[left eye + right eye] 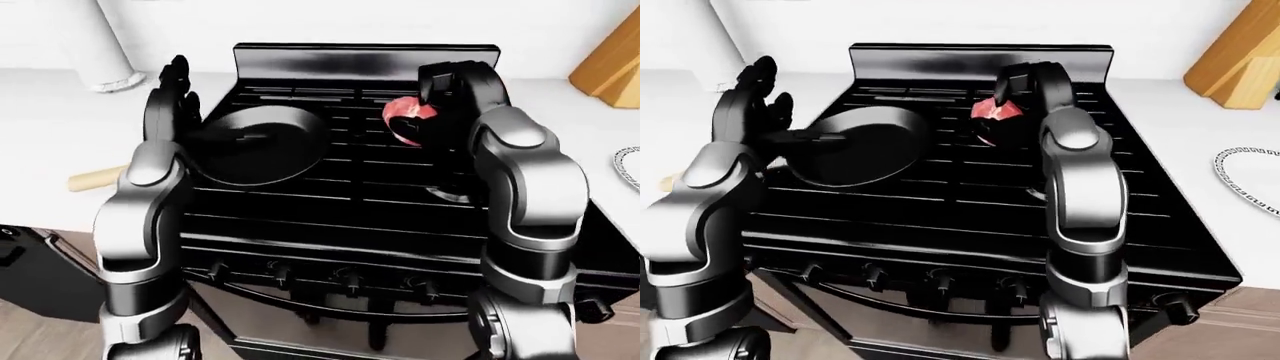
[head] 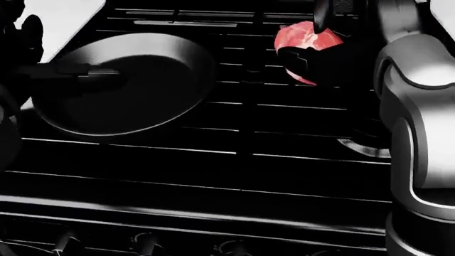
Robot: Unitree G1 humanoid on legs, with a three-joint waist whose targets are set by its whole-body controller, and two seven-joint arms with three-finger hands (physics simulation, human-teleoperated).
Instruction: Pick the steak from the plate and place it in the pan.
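Observation:
My right hand [image 1: 432, 105] is shut on the red steak [image 2: 304, 38] and holds it above the black stove grates, in the upper right of the head view. The black pan [image 2: 124, 85] rests on the stove's left burner, its handle pointing left; the steak hangs to the right of its rim. My left hand [image 1: 170, 94] stands open by the pan's left edge, fingers up, holding nothing. The white plate [image 1: 1246, 177] with a black patterned rim shows only as a sliver on the counter at the right edge of the eye views.
The black stove [image 1: 330, 217] fills the middle, with a raised rear panel [image 1: 365, 56] and knobs [image 1: 345, 279] along its lower edge. A wooden knife block [image 1: 1236, 54] stands top right. A white cylinder [image 1: 100, 45] and a wooden handle [image 1: 95, 178] are on the left counter.

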